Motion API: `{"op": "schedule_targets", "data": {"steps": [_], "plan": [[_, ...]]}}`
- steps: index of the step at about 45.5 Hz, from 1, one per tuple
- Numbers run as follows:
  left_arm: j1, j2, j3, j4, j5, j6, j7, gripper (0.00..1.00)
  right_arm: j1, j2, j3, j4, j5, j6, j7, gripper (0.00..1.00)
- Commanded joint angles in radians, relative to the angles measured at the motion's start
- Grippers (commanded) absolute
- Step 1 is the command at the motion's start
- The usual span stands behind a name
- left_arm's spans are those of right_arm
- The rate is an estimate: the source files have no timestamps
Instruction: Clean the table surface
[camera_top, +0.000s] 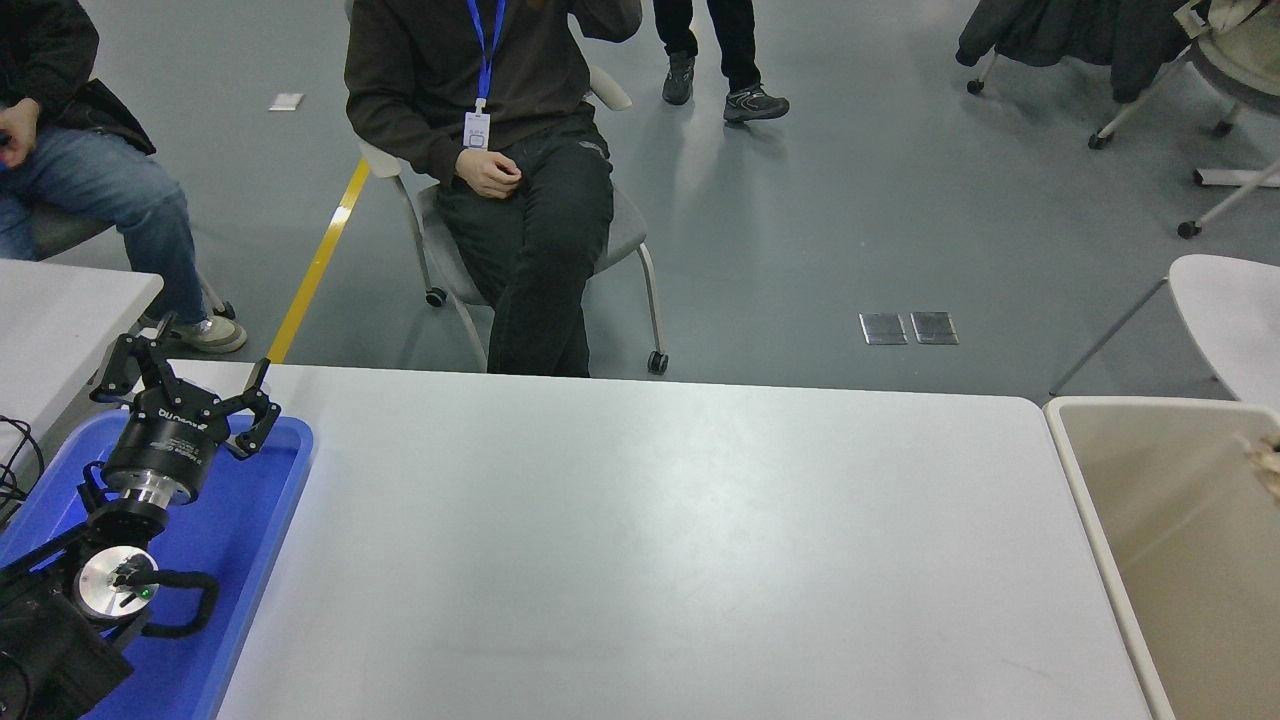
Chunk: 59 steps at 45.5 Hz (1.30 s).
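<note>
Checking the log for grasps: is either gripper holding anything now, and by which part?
The left gripper is open above the blue tray, holding nothing. The right gripper is out of view, so its hold cannot be told.

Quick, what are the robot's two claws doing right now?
Left gripper: open, empty, above the blue tray.
Right gripper: out of view.

Left gripper (185, 385) lower left, fingers spread
</note>
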Motion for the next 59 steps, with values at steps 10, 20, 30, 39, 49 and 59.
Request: {"op": "schedule_targets", "data": {"steps": [10, 20, 30, 39, 49, 59], "plan": [[0.0, 0.0, 0.0, 0.0, 0.0, 0.0, 0.0, 1.0, -0.009, 0.213, -0.074, -0.303, 0.002, -0.048, 0.02, 0.0], [0.0, 0.0, 0.0, 0.0, 0.0, 0.0, 0.0, 1.0, -0.01, 0.325, -0.091, -0.386, 0.002, -0.114, 0.016, 0.0], [0.0, 0.0, 0.0, 0.0, 0.0, 0.0, 0.0, 1.0, -0.015, 0.391, -0.14, -0.432, 0.003, -0.195, 0.011, 0.0], [0.0, 0.0, 0.0, 0.0, 0.0, 0.0, 0.0, 1.0, -0.013, 0.425, -0.143, -0.469, 0.003, -0.206, 0.01, 0.0], [0.0, 0.0, 0.0, 0.0, 0.0, 0.0, 0.0, 1.0, -0.013, 0.436, -0.14, -0.486, 0.003, -0.208, 0.007, 0.0], [0.0, 0.0, 0.0, 0.0, 0.0, 0.0, 0.0, 1.0, -0.012, 0.433, -0.14, -0.486, 0.054, -0.292, 0.008, 0.89]]}}
